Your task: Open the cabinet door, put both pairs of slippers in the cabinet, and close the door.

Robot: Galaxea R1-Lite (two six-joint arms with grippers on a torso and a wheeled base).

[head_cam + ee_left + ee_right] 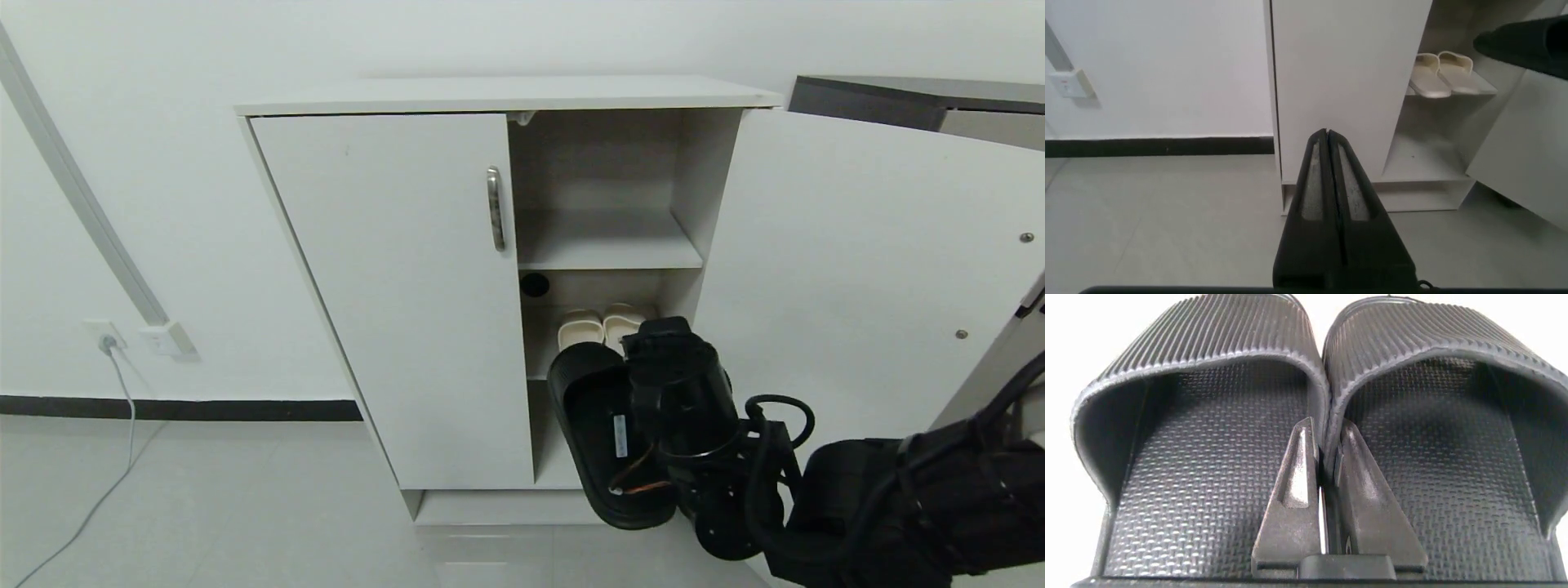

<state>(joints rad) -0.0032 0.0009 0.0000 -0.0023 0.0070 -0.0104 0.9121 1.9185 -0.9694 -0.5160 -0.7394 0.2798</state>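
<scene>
while our right gripper (1324, 449) pinches the black slippers (596, 433) by their inner edges before the open cabinet (392, 286), white slippers (600, 327) on its lower shelf (539, 351), left gripper (1328, 140) closed, empty

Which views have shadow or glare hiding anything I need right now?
Head view: soft shade inside the cabinet, white slippers readable; black slippers show little surface detail. Right wrist view: right gripper and slipper tread well lit, background blown white. Left wrist view: even light, no glare.
</scene>
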